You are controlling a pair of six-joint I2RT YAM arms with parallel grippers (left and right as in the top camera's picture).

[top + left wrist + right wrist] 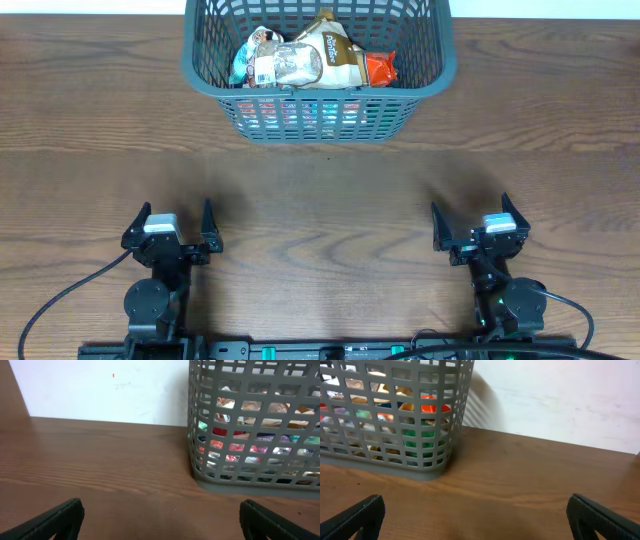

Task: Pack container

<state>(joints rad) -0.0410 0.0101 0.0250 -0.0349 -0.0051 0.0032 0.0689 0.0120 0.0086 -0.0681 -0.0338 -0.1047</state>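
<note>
The container (200, 72), a dark grey lattice basket, stands at the far middle of the table and holds several packets (310, 58). It also shows at the right of the left wrist view (200, 480) and at the left of the right wrist view (432, 472). My left gripper (172, 228) is open and empty near the front left, far from the basket; its jaws (161, 520) frame bare wood. My right gripper (476, 228) is open and empty near the front right; its jaws (476, 517) frame bare wood.
The wooden table (320, 190) stretches between the grippers and the basket. A white wall (100, 390) stands behind the table. Black cables (60, 300) trail from both grippers toward the front edge.
</note>
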